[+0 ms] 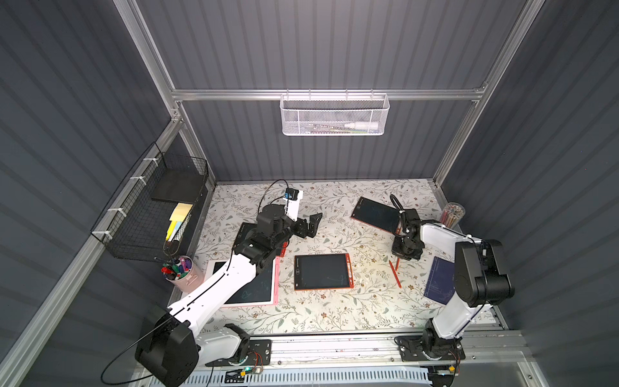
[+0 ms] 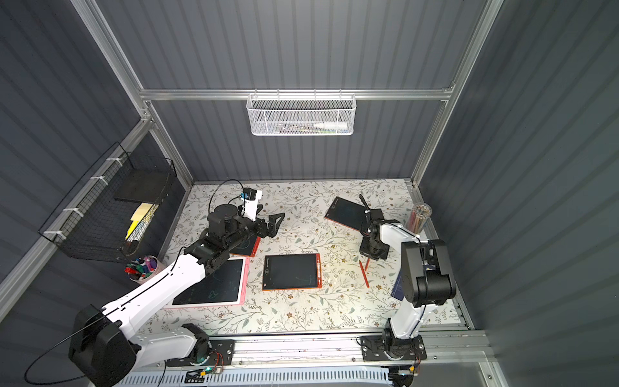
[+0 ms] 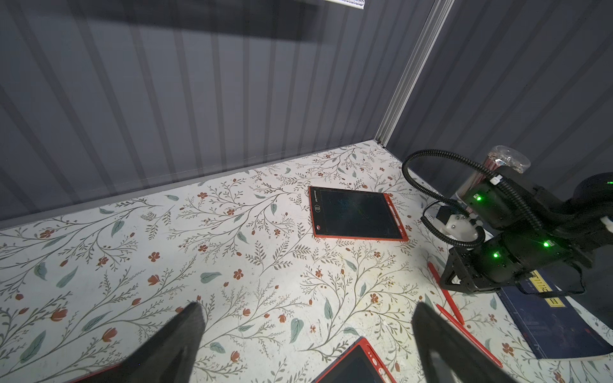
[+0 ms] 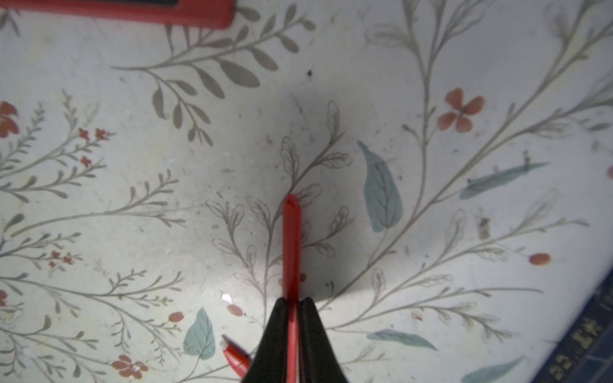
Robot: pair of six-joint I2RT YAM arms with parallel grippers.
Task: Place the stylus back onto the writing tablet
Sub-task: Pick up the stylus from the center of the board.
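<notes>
Right gripper (image 4: 292,301) fingers nearly shut, pinching thin red plastic stylus (image 4: 292,245). Stylus sticks out over flowery white table (image 1: 335,311), near red-framed black writing tablet (image 1: 323,271) at back right, not on it. Second red stylus (image 1: 395,276) lies just beside. Left gripper (image 3: 306,311) fingers wide open, holding nothing, up over table.

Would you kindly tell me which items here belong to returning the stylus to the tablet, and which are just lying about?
Job: red stylus in the shut right hand; centre orange tablet, likely its home; second stylus, perhaps next.
Lying about: pink tablet, blue book, marker cup, pencil jar, white basket.
</notes>
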